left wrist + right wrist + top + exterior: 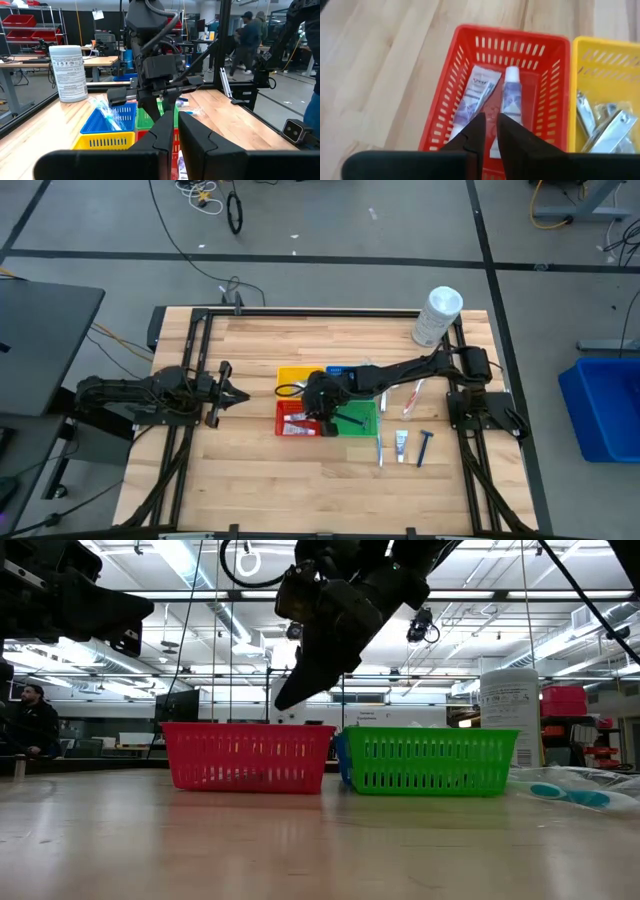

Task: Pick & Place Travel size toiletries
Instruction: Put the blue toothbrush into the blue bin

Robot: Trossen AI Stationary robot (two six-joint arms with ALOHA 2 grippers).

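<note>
My right gripper (490,125) hangs shut and empty over the red basket (512,32), pointing slantwise down, clear of its rim in the low view (285,700). Two small white tubes (475,97) (509,102) lie side by side on the red basket's floor. On the bare wood near the table's right edge lie a toothbrush (380,450), a tube (401,442), a dark razor (424,448) and another toothbrush (415,395). My left gripper (240,395) waits at the table's left, level, shut and empty.
A green basket (355,420) stands right of the red one. A yellow basket (602,120) with silvery items and a blue basket (340,370) stand behind them. A large white cylindrical container (437,315) stands at the far right corner. Bare wood lies along the near edge.
</note>
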